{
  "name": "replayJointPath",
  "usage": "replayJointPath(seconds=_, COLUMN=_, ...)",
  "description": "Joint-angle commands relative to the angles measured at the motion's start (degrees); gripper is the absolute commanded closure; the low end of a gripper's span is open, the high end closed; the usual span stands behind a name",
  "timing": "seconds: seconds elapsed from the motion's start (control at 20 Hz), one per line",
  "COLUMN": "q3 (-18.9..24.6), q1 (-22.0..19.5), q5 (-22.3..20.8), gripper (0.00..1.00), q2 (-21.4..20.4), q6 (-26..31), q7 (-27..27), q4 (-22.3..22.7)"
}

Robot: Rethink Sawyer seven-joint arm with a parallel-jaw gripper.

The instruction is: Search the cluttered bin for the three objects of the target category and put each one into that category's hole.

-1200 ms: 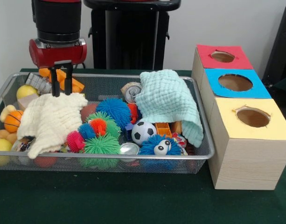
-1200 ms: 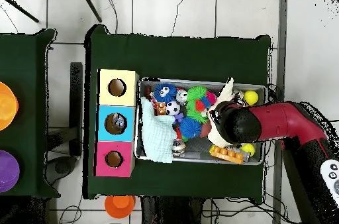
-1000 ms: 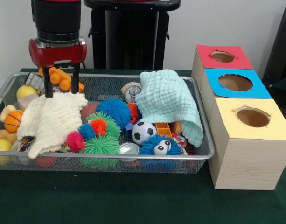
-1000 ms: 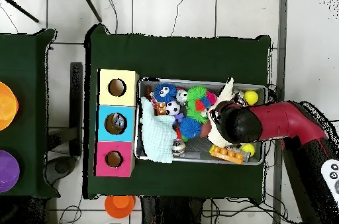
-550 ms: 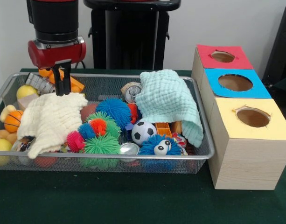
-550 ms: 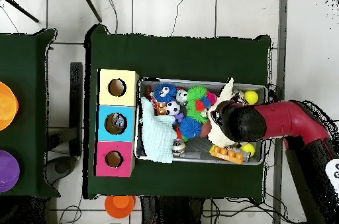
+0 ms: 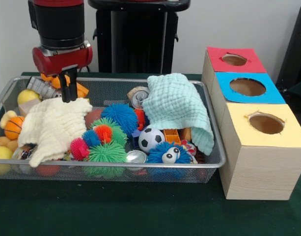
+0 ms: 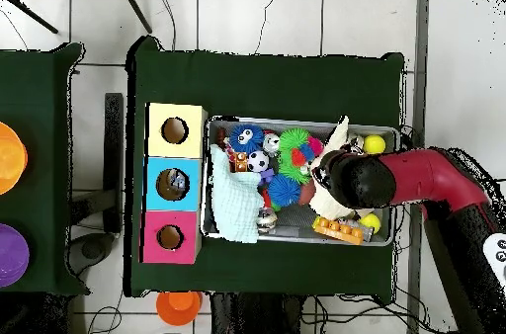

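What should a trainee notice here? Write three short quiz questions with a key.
1. True or false: the green cloth covers the soccer ball.
2. Which box stands nearest the front camera? A red box, B blue box, C yellow box.
3. Fill in: the shut gripper has its tips at the far edge of the ____ cloth in the bin.

Key: 1 false, the ball lies uncovered beside it; 2 C; 3 cream, the cream cloth.
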Motion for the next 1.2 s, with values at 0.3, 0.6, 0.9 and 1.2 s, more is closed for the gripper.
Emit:
replayJointPath(seconds=0.3, q3=1.62, q1=0.88, q5=-1.50, gripper=0.00, q2=1.69, q6=5.41, q7=-16.25, q4=-3.45)
replayJointPath(seconds=0.6, q3=2.25, q1=0.06, q5=-1.07, gripper=0.00, q2=1.64, q6=3.69, q7=-15.71, q4=-2.54)
replayJointPath(seconds=0.9, q3=-0.44, q1=1.52, q5=-4.34, gripper=0.00, q2=2.31, q6=4.94, q7=-15.92, q4=-3.30)
replayJointPath(seconds=1.2, q3=-2.91, q1=3.29, q5=-8.07, gripper=0.00, q2=4.18, q6=6.35, q7=-16.01, q4=-5.49)
